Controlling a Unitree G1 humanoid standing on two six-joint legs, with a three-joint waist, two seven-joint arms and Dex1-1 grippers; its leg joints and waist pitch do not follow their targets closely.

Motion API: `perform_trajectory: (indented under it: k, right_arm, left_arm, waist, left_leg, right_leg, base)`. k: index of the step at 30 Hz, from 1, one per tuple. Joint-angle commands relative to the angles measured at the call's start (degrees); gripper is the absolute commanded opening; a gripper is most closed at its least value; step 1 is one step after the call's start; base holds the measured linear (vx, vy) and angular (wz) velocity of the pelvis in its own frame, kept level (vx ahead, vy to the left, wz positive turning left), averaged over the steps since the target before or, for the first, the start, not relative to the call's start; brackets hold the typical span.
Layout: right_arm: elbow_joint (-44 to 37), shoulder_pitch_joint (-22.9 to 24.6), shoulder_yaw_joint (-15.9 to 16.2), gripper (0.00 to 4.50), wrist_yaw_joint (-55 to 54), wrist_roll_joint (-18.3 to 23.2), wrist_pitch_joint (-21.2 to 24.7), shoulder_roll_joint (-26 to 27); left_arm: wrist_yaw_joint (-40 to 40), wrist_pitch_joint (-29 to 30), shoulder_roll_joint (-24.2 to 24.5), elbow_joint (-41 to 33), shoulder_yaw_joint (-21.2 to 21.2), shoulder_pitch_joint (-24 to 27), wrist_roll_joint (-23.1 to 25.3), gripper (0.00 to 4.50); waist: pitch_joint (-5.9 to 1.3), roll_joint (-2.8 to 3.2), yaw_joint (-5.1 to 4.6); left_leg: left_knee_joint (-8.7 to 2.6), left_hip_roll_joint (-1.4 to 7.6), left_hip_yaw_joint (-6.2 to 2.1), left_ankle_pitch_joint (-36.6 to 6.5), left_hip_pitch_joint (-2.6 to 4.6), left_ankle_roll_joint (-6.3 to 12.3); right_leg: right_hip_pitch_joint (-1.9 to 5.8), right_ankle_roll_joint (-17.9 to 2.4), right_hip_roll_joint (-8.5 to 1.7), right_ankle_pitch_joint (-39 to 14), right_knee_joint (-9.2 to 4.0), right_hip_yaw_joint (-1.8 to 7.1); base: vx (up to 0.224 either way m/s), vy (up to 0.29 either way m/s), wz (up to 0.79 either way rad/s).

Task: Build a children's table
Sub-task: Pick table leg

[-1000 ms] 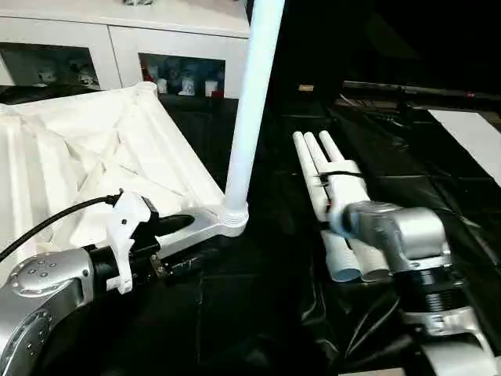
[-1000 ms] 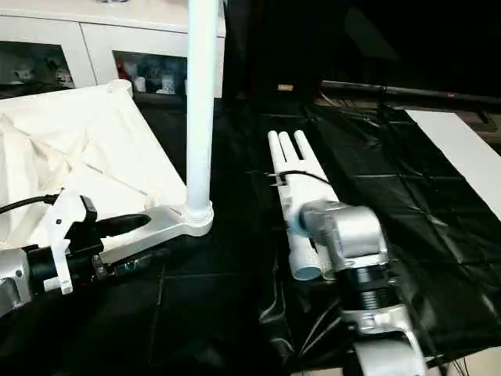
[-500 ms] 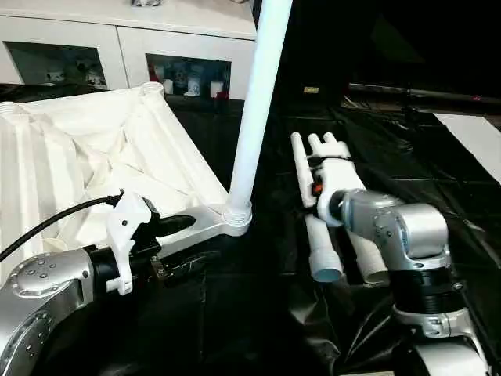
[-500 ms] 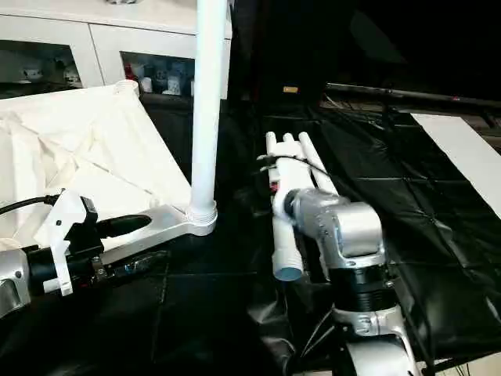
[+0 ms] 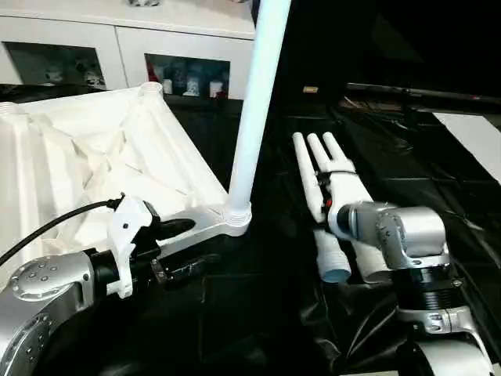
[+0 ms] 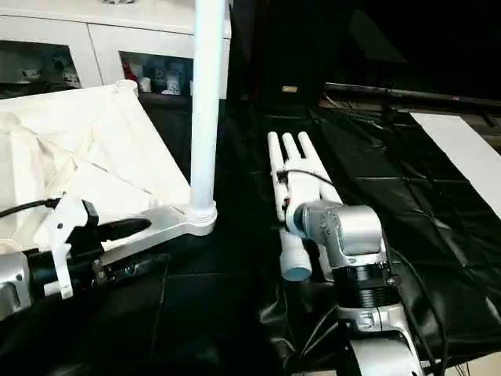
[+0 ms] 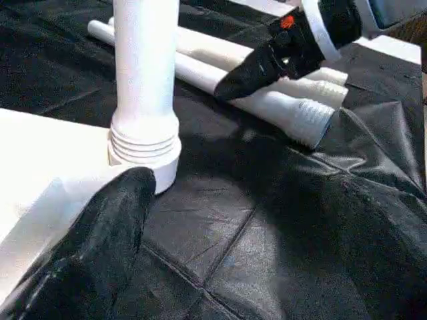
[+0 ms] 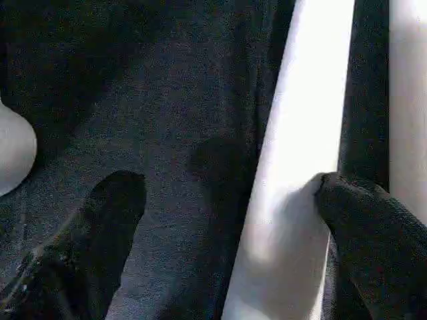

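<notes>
The inverted white tabletop (image 5: 102, 168) is seen lying ribbed side up on a black sheet (image 5: 258, 313), one leg (image 5: 254, 102) standing upright in its near corner socket (image 5: 237, 217). The left gripper (image 5: 176, 247) is spread apart, one finger (image 7: 100, 247) resting on the tabletop's edge just beside that socket. Three loose legs (image 6: 293, 168) are shown lying side by side beside the tabletop. In the right wrist view, the right gripper (image 8: 227, 240) is spread wide over one loose leg (image 8: 300, 167), one fingertip (image 8: 370, 227) touching it.
</notes>
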Motion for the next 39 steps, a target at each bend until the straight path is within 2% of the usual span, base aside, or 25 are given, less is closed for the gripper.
perform_trajectory:
  k: [1, 6, 8, 14, 17, 21, 26, 27, 29, 30, 31, 32, 33, 34, 35, 36, 37, 38, 39]
  right_arm:
    - [0.5, 0.6, -1.2, 4.46, 0.0, 0.7, 1.5, 0.0]
    - [1.8, 0.4, -2.4, 4.46, 0.0, 1.4, 2.4, 0.4]
    - [2.1, 0.3, -2.4, 4.12, -0.1, 1.4, 2.4, 0.4]
    - [4.0, 0.4, -2.3, 3.64, -0.2, 0.9, 3.3, 0.2]
    - [4.8, 0.4, -2.2, 3.39, -0.2, 0.8, 3.5, 0.2]
    - [5.4, 0.5, -2.3, 3.05, -0.3, 0.7, 3.3, 0.3]
    - [6.7, 0.6, -3.1, 2.61, -0.5, 0.8, 3.1, 0.6]
    - [6.8, 0.9, -3.4, 2.45, -0.6, 0.9, 2.8, 0.7]
    - [7.0, 1.0, -3.7, 2.38, -0.7, 0.9, 2.6, 0.9]
    - [7.0, 1.4, -4.4, 2.28, -0.9, 1.1, 2.0, 1.3]
    - [7.0, 1.4, -4.4, 2.28, -0.9, 1.1, 2.0, 1.3]
    - [7.0, 2.5, -5.6, 2.06, -0.9, 1.6, -1.4, 2.1]
    - [7.0, 2.9, -6.3, 2.06, -1.0, 1.9, -2.8, 2.6]
    - [7.0, 3.3, -6.5, 1.94, -0.9, 2.0, -4.7, 2.7]
    - [6.7, 3.9, -6.5, 1.94, -0.5, 2.0, -7.5, 2.9]
    - [6.5, 4.2, -6.6, 1.90, -0.2, 2.1, -8.8, 3.0]
    - [5.9, 5.1, -6.6, 1.88, 0.8, 2.4, -12.8, 3.2]
    - [5.4, 5.9, -6.9, 1.86, 1.5, 2.6, -15.2, 3.2]
    - [5.2, 6.4, -7.2, 1.86, 1.7, 2.7, -16.4, 3.4]
  left_arm:
    - [-0.1, -0.2, 0.6, -0.6, -0.6, -0.2, 0.3, 4.50]
    - [-0.3, 0.0, 0.8, -0.6, -0.5, -0.1, 0.1, 4.50]
    - [-0.3, 0.0, 0.8, -0.6, -0.5, -0.1, 0.1, 4.50]
    - [0.6, -0.4, 0.8, -0.1, -0.4, -0.5, 1.2, 4.50]
    - [1.7, -0.5, 0.8, 0.3, -0.3, -0.7, 2.2, 4.50]
    - [3.7, -0.4, 0.0, 1.0, -0.2, -1.3, 3.2, 4.50]
    - [6.3, -1.8, -1.3, 2.0, 0.3, -1.9, 4.8, 4.50]
    - [7.7, -2.6, -1.5, 2.4, -0.2, -2.1, 6.6, 4.50]
    - [8.7, -3.2, -1.6, 2.6, -0.5, -2.1, 7.9, 4.50]
    - [9.6, -1.8, -1.3, 2.8, -1.5, -2.7, 8.9, 4.50]
    - [9.6, -1.8, -1.3, 2.8, -1.5, -2.7, 8.9, 4.50]
    - [9.6, -1.7, -2.4, 4.3, -2.2, -4.7, 8.5, 4.50]
    - [9.3, -2.6, -3.2, 5.0, -2.2, -5.5, 8.1, 4.50]
    - [9.3, -3.9, -4.1, 5.7, -2.1, -6.4, 8.1, 4.50]
    - [9.5, -4.7, -5.0, 6.2, -1.8, -7.0, 7.8, 4.50]
    - [9.8, -5.1, -5.5, 6.5, -1.6, -7.4, 7.7, 4.50]
    - [10.8, -6.8, -7.4, 7.4, -0.9, -8.6, 7.2, 4.50]
    - [11.3, -6.8, -9.1, 8.3, 0.1, -9.7, 5.7, 4.50]
    - [11.6, -6.6, -9.9, 8.8, 0.6, -10.1, 5.0, 4.50]
  waist:
    - [-2.92, 1.74, -0.01]
    - [-2.96, 1.64, -0.02]
    - [-3.00, 1.70, 0.00]
    - [-2.97, 1.47, 0.00]
    - [-3.01, 1.54, 0.01]
    - [-3.01, 1.23, 0.04]
    - [-3.11, 1.23, 0.12]
    - [-3.10, 1.42, 0.15]
    - [-3.12, 1.33, 0.13]
    - [-3.14, 2.06, 0.26]
    - [-3.08, 1.71, 0.13]
    - [-3.08, 2.10, 0.28]
    - [-3.07, 2.27, 0.40]
    - [-3.10, 2.38, 0.36]
    - [-3.06, 2.22, 0.30]
    - [-3.06, 2.45, 0.30]
    - [-2.92, 2.47, 0.26]
    - [-2.94, 2.41, 0.32]
    - [-2.98, 2.33, 0.29]
  left_leg:
    - [-4.81, 2.10, -0.46, -14.1, 0.86, -5.73]
    - [-4.79, 2.05, -0.47, -14.3, 0.83, -5.70]
    - [-4.76, 2.09, -0.46, -14.0, 0.90, -5.77]
    - [-4.78, 2.09, -0.44, -13.8, 0.84, -5.67]
    - [-4.74, 2.09, -0.45, -13.4, 0.85, -5.71]
    - [-4.72, 2.10, -0.39, -13.2, 0.78, -5.51]
    - [-4.72, 2.13, -0.45, -12.8, 0.75, -5.59]
    - [-4.70, 2.12, -0.45, -12.6, 0.70, -5.52]
    - [-4.71, 2.14, -0.45, -12.5, 0.71, -5.48]
    - [-4.66, 2.09, -0.53, -12.7, 0.79, -5.68]
    - [-4.66, 2.09, -0.46, -13.4, 0.85, -5.66]
    - [-4.63, 2.03, -0.34, -14.2, 1.01, -5.71]
    - [-4.57, 2.03, -0.40, -14.8, 1.21, -5.85]
    - [-4.78, 2.07, -0.63, -14.9, 0.98, -5.96]
    - [-4.82, 2.08, -0.62, -15.2, 0.90, -5.95]
    - [-4.75, 2.13, -0.63, -16.2, 1.17, -6.03]
    - [-4.89, 2.15, -0.74, -17.4, 1.02, -5.93]
    - [-4.73, 2.09, -0.69, -18.5, 1.33, -5.65]
    - [-4.71, 2.05, -0.69, -18.6, 1.31, -5.53]
  right_leg:
    - [2.07, -5.7, -3.35, -16.2, -4.19, 2.58]
    - [2.09, -5.6, -3.43, -16.8, -4.27, 2.61]
    - [2.04, -5.7, -3.42, -16.3, -4.21, 2.61]
    - [2.10, -5.6, -3.42, -16.4, -4.21, 2.60]
    - [2.11, -5.7, -3.42, -15.9, -4.13, 2.58]
    - [2.15, -5.4, -3.44, -16.5, -4.21, 2.60]
    - [2.22, -5.3, -3.51, -16.0, -4.19, 2.55]
    - [2.25, -5.3, -3.51, -15.5, -4.16, 2.58]
    - [2.26, -5.4, -3.49, -15.3, -4.17, 2.55]
    - [2.24, -5.4, -3.56, -15.3, -4.04, 2.56]
    - [2.09, -5.3, -3.46, -15.9, -4.26, 2.55]
    - [1.84, -5.4, -3.59, -16.7, -4.60, 2.59]
    - [1.71, -5.6, -3.55, -16.8, -4.50, 2.58]
    - [2.11, -6.1, -3.62, -16.4, -4.36, 2.50]
    - [2.16, -6.1, -3.61, -16.5, -4.52, 2.45]
    - [1.97, -6.2, -3.66, -16.6, -4.65, 2.44]
    - [2.16, -6.3, -3.75, -17.7, -4.80, 2.39]
    - [2.02, -6.2, -3.82, -19.5, -5.06, 2.40]
    - [2.07, -6.2, -3.85, -19.9, -5.08, 2.40]
  base:
    - [0.000, 0.000, 0.00]
    - [0.000, 0.000, 0.00]
    - [0.000, 0.000, 0.00]
    - [0.000, 0.000, 0.00]
    - [0.000, 0.000, 0.00]
    - [0.000, 0.000, 0.00]
    - [0.000, 0.000, 0.00]
    - [0.000, 0.000, 0.00]
    - [0.000, 0.000, 0.00]
    - [0.000, 0.000, 0.00]
    - [0.000, 0.000, 0.00]
    - [0.000, 0.000, 0.00]
    - [0.000, 0.000, 0.00]
    - [0.000, 0.000, 0.00]
    - [0.000, 0.000, 0.00]
    - [0.000, 0.000, 0.00]
    - [0.000, 0.000, 0.00]
    - [0.000, 0.000, 0.00]
    - [0.000, 0.000, 0.00]
